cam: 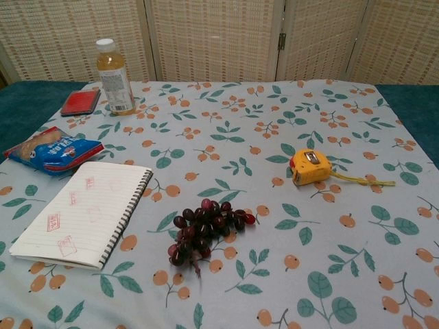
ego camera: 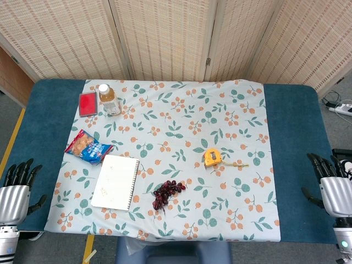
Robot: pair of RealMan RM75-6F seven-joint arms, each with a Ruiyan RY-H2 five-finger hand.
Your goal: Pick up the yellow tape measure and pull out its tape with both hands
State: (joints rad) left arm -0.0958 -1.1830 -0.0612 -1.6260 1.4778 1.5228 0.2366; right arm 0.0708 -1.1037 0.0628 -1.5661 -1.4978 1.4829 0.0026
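The yellow tape measure point(ego camera: 213, 157) point(cam: 310, 166) lies on the floral cloth, right of the table's middle, with a short yellow wrist cord trailing out to its right. My left hand point(ego camera: 16, 190) hovers at the table's near left edge, fingers apart and holding nothing. My right hand point(ego camera: 330, 184) hangs at the near right edge, fingers likewise spread and empty. Both hands are far from the tape measure. The chest view shows neither hand.
A bunch of dark grapes point(ego camera: 166, 192) point(cam: 204, 228) lies near the front centre. A spiral notebook point(ego camera: 116, 181) point(cam: 81, 212) and a blue snack bag point(ego camera: 88, 147) point(cam: 53, 152) sit to the left. A juice bottle point(ego camera: 109, 99) point(cam: 116, 77) and a red case point(ego camera: 88, 103) point(cam: 80, 101) stand at the back left.
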